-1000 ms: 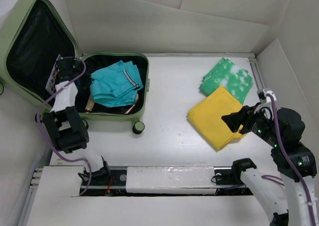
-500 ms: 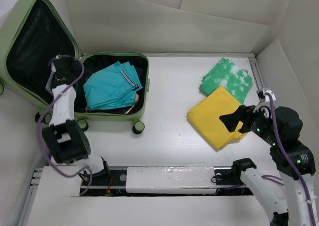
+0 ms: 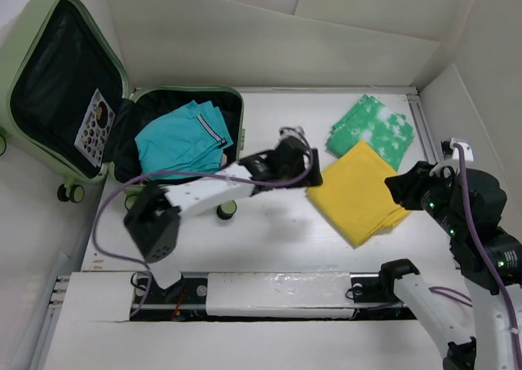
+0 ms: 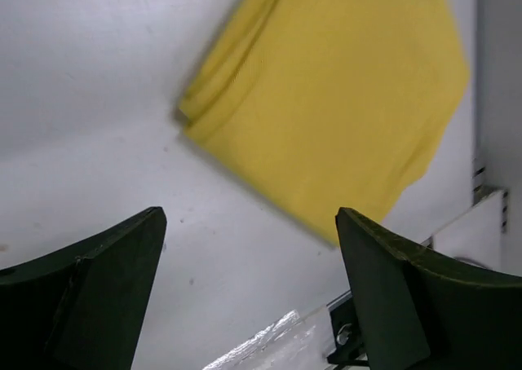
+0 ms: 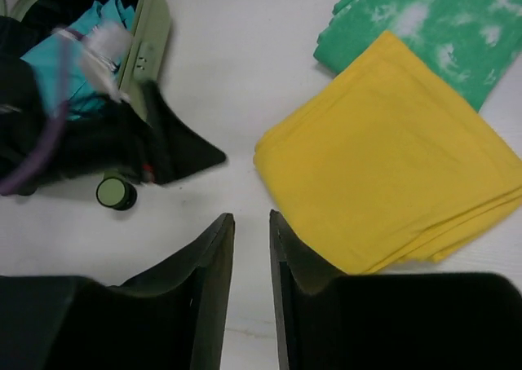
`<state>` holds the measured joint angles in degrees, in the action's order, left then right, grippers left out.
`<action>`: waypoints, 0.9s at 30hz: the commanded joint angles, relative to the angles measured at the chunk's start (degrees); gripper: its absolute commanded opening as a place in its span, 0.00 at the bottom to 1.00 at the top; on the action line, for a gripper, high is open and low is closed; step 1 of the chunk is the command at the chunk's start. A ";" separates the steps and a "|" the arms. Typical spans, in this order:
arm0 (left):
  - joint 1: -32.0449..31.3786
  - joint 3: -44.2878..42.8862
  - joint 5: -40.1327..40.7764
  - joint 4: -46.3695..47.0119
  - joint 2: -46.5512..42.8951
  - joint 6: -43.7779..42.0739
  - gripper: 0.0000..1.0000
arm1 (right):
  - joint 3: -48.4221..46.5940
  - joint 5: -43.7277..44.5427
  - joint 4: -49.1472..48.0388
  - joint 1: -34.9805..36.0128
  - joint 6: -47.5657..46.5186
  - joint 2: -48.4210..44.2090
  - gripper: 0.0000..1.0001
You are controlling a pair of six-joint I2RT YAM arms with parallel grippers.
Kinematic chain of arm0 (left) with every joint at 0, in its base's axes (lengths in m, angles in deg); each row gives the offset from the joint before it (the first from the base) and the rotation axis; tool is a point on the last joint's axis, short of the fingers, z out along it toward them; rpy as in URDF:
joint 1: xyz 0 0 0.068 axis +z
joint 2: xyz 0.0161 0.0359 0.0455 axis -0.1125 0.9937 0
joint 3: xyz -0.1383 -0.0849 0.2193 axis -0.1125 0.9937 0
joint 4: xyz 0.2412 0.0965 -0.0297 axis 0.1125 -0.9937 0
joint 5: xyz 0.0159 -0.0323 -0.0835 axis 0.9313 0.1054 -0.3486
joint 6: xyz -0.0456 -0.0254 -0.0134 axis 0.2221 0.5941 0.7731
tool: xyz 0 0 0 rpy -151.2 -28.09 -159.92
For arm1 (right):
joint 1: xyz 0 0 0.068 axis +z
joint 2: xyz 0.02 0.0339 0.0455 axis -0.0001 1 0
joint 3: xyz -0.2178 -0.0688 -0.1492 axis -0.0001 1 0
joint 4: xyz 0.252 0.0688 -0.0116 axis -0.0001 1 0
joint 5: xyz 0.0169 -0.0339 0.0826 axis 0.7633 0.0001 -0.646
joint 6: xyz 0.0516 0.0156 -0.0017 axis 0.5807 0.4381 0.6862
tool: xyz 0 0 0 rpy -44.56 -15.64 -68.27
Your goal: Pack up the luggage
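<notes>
Your left gripper: jaws wide, empty, just beside folded yellow cloth.
Your right gripper: narrow gap, holding nothing.
Pale green hard-shell suitcase: lid open.

Left claw hovers beside folded yellow cloth.

The surface is carrying the luggage; a yellow cloth and a green cloth are lying well right of it.
</notes>
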<state>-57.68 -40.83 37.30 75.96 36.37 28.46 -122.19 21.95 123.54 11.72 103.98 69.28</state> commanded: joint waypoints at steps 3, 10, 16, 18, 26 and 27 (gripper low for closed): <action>-5.12 0.89 -2.16 3.52 8.78 7.75 0.82 | -3.05 2.19 2.03 0.40 0.97 -0.85 0.46; -5.12 -4.26 -7.53 8.02 21.08 8.46 0.71 | -1.11 -1.77 1.50 0.40 2.03 -3.31 0.55; -3.36 -4.29 -8.76 12.06 24.96 9.86 0.49 | 0.20 -4.66 1.50 0.40 2.55 -3.84 0.55; -2.31 -4.28 -8.76 12.77 25.57 10.57 0.29 | 0.99 -5.46 0.89 0.40 3.08 -3.85 0.55; 5.86 6.33 -4.37 11.10 18.21 8.38 0.00 | 3.01 -7.31 -0.87 0.40 3.09 -3.85 0.55; 7.26 9.40 -3.85 11.10 16.80 7.85 0.00 | 4.06 -7.83 -0.87 0.40 3.08 -3.33 0.55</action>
<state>-56.15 -37.49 27.77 91.07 58.71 38.58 -119.55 15.72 125.02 11.72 106.86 65.87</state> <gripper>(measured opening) 0.054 0.550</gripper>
